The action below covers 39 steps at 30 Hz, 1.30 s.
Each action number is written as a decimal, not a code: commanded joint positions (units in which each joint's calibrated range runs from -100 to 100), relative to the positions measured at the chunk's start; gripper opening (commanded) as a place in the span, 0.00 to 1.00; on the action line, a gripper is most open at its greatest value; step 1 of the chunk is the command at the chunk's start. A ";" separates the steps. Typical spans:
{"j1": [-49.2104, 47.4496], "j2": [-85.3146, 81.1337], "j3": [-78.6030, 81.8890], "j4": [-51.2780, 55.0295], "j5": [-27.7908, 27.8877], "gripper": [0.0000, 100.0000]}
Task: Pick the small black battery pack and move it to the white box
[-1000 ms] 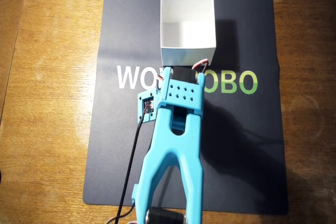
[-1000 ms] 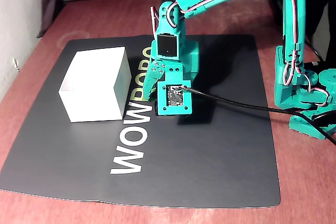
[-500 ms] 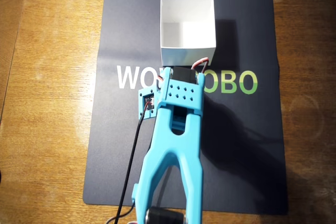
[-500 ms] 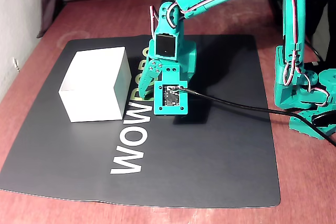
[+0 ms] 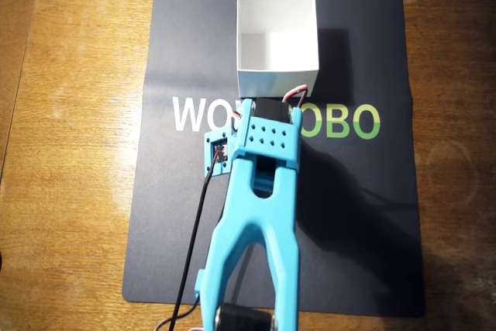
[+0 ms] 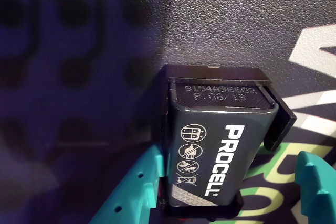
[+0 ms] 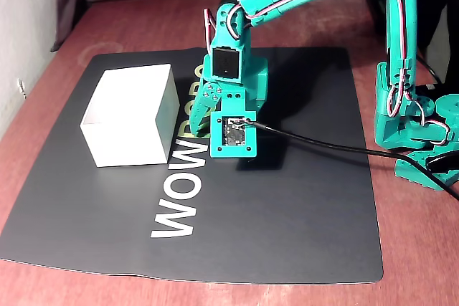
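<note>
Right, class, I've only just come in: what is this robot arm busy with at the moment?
The arm's end effector is down on the dark mat, with the small black battery pack lying between its fingers in the wrist view. One finger sits against the pack's side; the other stands apart, so a firm grip cannot be confirmed. The white box stands empty just beyond the arm in the overhead view, where the arm hides the pack.

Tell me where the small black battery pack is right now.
In the wrist view the small black battery pack sits low and centre between the open teal jaws, on the dark mat. In the overhead view the arm hides it.
</note>
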 commanded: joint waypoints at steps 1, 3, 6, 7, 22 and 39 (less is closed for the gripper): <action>0.31 0.34 -0.93 2.59 -0.24 0.27; 0.31 0.34 -0.93 2.85 -0.29 0.25; 0.31 0.34 -0.93 2.77 0.03 0.16; 0.31 0.34 -1.02 2.68 0.03 0.16; 0.31 0.43 -0.93 2.24 -0.29 0.12; 0.31 -0.10 -5.73 0.31 0.09 0.12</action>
